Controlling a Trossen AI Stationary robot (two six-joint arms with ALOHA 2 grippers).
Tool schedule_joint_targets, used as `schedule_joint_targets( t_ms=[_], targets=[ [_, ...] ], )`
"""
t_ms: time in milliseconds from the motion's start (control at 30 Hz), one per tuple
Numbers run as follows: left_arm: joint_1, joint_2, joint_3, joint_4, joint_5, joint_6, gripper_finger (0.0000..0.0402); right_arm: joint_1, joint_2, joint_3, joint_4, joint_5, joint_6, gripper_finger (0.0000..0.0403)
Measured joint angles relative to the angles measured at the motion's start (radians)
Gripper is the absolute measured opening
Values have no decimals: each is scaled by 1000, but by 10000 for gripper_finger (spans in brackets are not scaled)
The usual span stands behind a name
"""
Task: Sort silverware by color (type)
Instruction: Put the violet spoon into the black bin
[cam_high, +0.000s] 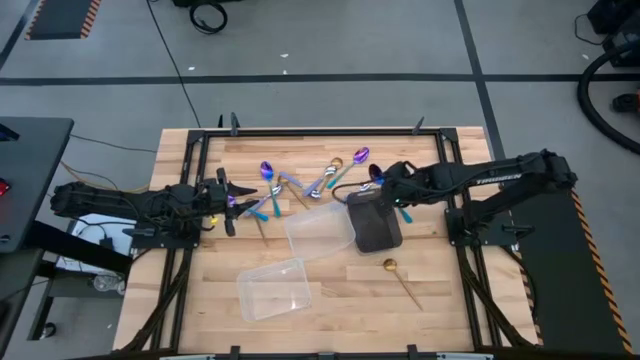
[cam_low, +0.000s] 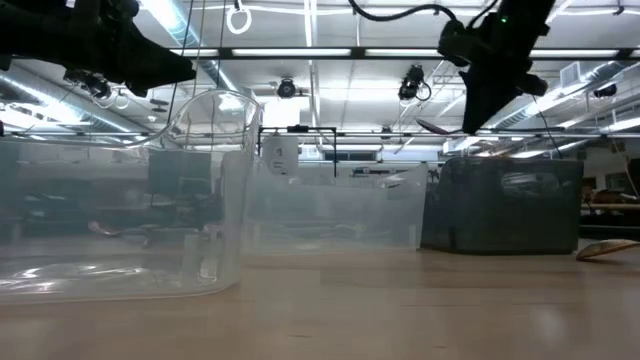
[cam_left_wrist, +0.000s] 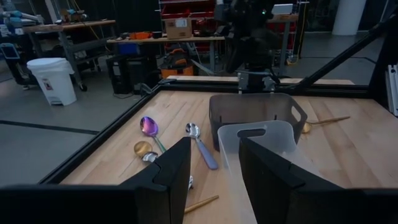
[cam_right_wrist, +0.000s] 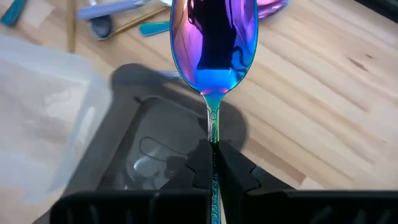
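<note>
1. Gripping an iridescent spoon by its handle, the right end effector hangs pinched over the dark tray.
2. Left end effector sits spread above the bench, near the clear container.
3. Remaining silverware lies scattered; one gold spoon rests apart.
4. White lettering on the right arm reads TROSSEN.

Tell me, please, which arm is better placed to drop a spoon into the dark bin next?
The right. Its tool is shut on the iridescent spoon directly above the dark bin. The left tool is open, holds nothing, and sits farther away.
</note>
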Motion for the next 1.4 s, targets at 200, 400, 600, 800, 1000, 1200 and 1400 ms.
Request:
schedule_joint_targets(
  t_ms=[200, 400, 600, 800, 1000, 1200, 1400],
  targets=[
    [0, 0, 0, -6, 0, 0, 144, 44, 109, 78, -18, -2, 15, 13],
    [0, 0, 0, -6, 0, -3, 144, 61, 212, 124, -28, -24, 16, 14],
    [0, 0, 0, -8, 0, -5, 144, 65, 282, 142, -22, -51, 27, 14],
    [0, 0, 0, -10, 0, -5, 144, 67, 322, 142, -17, -55, 25, 14],
    [0, 0, 0, -11, -1, -4, 144, 68, 343, 142, -18, -86, 19, 14],
    [0, 0, 0, -12, -1, -2, 144, 69, 377, 141, -12, -114, 13, 14],
    [0, 0, 0, -13, -1, 0, 144, 68, 407, 137, -1, -156, 16, 14]
  ],
)
